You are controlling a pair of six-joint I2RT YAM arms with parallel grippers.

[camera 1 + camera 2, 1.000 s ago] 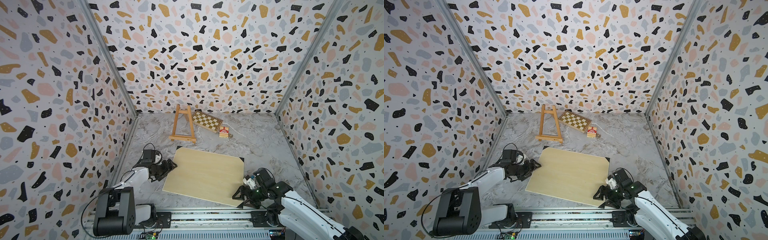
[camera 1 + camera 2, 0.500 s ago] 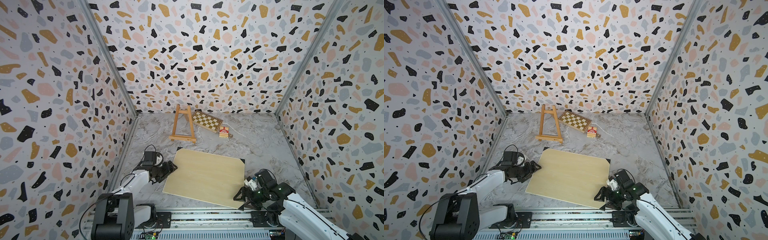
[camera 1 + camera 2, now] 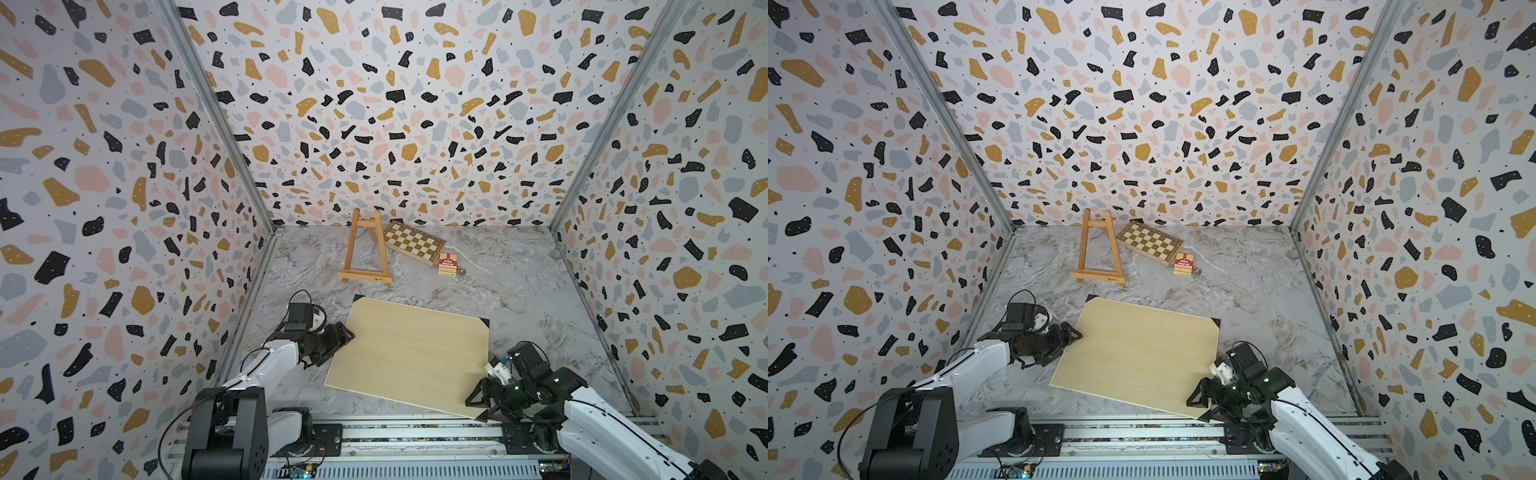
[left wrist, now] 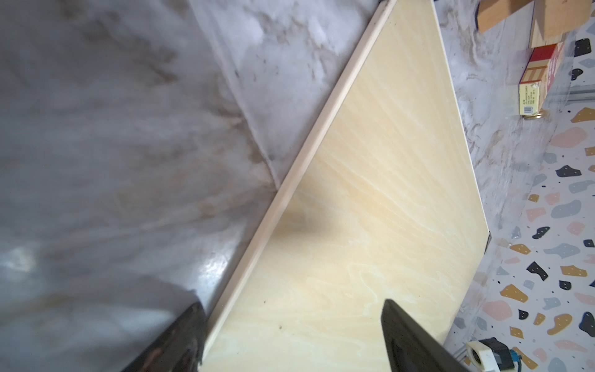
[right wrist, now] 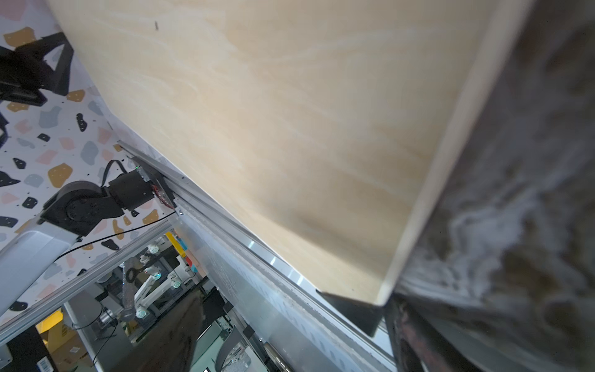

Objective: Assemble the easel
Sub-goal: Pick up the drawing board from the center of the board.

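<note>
Left pincer (image 3: 340, 340), right pincer (image 3: 477, 409) both wide at pale board (image 3: 409, 353); grey marble tabletop (image 3: 519, 299), terrazzo walls (image 3: 395, 104).

The easel (image 3: 363, 275) sits behind the board (image 3: 411, 353); the chessboard (image 3: 413, 242) just right of it.

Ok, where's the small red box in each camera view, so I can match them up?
Top view: red box on the far part of the table, at the chessboard's right end.
Top view: red box in the same spot by the chessboard.
Left wrist: red box beyond the pale board.
Right wrist: not in it.
Shared landmark: the pale board with black corners.
</note>
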